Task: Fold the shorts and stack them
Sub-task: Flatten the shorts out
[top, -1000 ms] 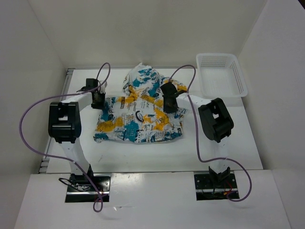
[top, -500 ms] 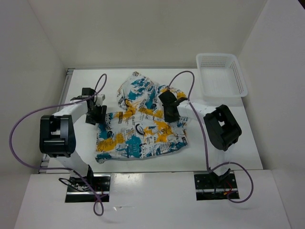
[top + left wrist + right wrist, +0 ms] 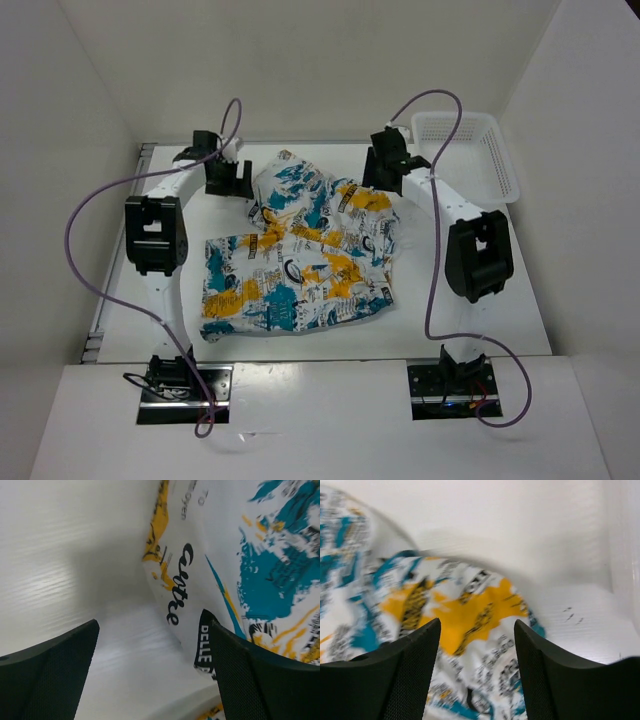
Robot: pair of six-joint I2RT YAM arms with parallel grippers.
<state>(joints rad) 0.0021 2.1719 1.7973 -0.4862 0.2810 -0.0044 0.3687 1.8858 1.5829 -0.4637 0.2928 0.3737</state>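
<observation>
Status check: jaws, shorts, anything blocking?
Left jaws open, empty. Right jaws open, empty. Shorts spread out, rumpled, fold not finished. Basket far right, apart from shorts; nothing blocking.

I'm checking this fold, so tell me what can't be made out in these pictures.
Top view: lower layers of the shorts, hidden under the top layer; the lettering is too small to read.
Left wrist view: the black label is partly covered by a finger of the left tool; the cloth is cut off at the right edge.
Right wrist view: the print is blurred and unreadable.
</observation>
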